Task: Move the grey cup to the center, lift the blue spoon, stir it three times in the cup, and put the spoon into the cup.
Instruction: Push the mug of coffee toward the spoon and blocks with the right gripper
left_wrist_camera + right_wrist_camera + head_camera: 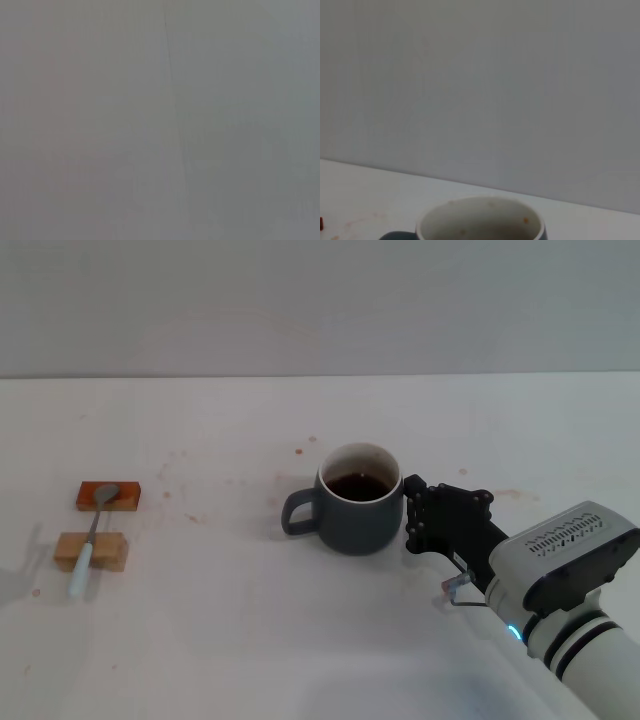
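Note:
The grey cup (357, 502) stands near the middle of the white table (250, 620), dark liquid inside, its handle pointing to my left. Its pale rim also shows in the right wrist view (480, 222). My right gripper (412, 513) is right beside the cup's right wall, closed, with its fingertips together and nothing between them. The blue spoon (90, 540) lies far left, its metal bowl on an orange-red block (108, 496) and its light-blue handle across a tan wooden block (92, 551). My left gripper is out of view.
The table's far edge meets a plain grey wall (320, 300). Small brown stains (300, 450) dot the table behind the cup. The left wrist view shows only a blank grey surface (160, 120).

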Controlling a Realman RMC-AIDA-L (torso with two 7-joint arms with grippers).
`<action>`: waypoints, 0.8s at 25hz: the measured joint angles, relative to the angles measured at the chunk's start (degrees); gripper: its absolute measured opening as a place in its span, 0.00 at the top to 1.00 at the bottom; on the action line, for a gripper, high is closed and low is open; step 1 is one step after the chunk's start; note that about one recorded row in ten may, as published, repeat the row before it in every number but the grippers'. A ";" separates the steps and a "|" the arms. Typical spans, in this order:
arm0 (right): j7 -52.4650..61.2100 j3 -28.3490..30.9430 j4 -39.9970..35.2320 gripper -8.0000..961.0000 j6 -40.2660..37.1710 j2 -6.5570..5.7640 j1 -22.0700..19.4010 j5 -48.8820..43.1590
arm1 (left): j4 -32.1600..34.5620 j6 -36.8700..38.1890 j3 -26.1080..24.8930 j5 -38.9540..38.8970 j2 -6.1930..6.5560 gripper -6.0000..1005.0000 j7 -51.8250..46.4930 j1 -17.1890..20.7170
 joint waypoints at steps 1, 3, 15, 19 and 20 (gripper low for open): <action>0.00 0.00 0.19 0.99 0.14 0.01 0.07 0.00 | 0.00 0.03 0.00 0.00 0.00 0.19 0.00 0.01; 0.00 0.01 0.54 0.99 0.71 0.01 0.37 -0.09 | 0.00 0.07 0.00 0.00 0.00 0.19 0.00 0.05; 0.00 0.13 1.67 0.99 2.94 0.05 1.50 -2.55 | 0.00 0.11 0.00 0.00 0.00 0.19 0.00 0.19; 0.00 0.79 1.21 0.99 1.63 0.08 0.59 -2.64 | 0.00 0.15 0.00 0.00 0.00 0.19 0.00 0.47; 0.00 0.92 0.79 0.99 0.71 0.09 0.22 -2.56 | 0.00 0.19 0.00 0.00 0.00 0.19 0.00 0.53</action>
